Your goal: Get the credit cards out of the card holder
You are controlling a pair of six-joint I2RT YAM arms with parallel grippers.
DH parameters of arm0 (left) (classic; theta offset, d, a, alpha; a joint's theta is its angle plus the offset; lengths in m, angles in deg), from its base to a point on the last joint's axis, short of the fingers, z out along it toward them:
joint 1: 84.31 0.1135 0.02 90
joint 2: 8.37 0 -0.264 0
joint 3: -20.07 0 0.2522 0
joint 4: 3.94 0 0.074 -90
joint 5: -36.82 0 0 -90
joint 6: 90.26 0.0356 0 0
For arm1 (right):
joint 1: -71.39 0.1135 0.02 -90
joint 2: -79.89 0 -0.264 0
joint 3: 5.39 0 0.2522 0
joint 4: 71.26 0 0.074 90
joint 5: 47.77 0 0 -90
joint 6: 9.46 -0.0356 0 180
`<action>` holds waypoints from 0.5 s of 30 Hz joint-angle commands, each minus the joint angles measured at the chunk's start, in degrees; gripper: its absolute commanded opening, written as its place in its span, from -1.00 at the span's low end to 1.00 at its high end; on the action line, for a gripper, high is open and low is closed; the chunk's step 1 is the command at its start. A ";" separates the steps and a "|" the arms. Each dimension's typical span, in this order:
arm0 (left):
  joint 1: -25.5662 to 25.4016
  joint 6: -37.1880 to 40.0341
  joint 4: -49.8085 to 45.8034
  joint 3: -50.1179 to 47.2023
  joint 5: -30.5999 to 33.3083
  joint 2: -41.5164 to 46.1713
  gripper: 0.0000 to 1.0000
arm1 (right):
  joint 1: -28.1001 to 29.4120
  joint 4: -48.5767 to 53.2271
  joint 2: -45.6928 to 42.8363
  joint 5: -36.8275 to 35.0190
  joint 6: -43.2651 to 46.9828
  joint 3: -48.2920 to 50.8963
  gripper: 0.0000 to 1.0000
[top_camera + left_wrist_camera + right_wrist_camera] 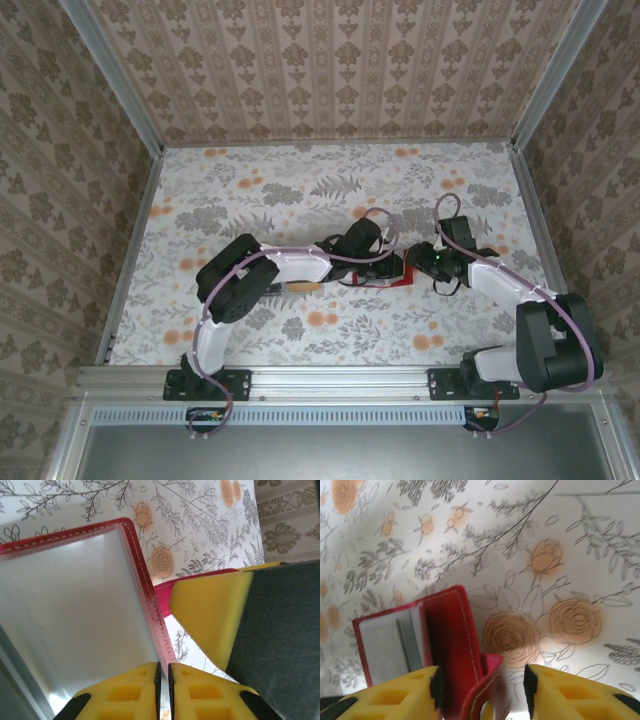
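Left fingers (pixel 150 687) narrow, pinching edge of red stitched card holder (pixel 451 630); right fingers (pixel 542 695) wide astride flap. Risk: slipping off that thin edge.

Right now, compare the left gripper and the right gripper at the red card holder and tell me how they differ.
The left gripper has its jaws almost together, while the right gripper has its jaws well apart. The left gripper pinches the stitched red edge of the card holder beside its clear pocket; the right gripper only straddles a red flap, with no squeeze visible. Both have yellow fingers and both sit at the card holder.
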 commanded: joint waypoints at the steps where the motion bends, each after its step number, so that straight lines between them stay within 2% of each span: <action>1: -0.56 -0.84 1.47 -0.50 -0.91 -1.18 -0.69 | -0.50 -0.81 1.08 1.03 -0.82 -2.35 0.07; 10: -0.62 -0.73 1.38 -1.15 -0.74 -0.76 -0.69 | -0.47 -2.12 9.55 7.16 0.23 -5.50 0.04; 15: 0.68 0.38 -0.68 -2.53 0.94 2.82 -0.59 | -0.41 0.98 11.06 3.56 1.02 -5.84 -0.14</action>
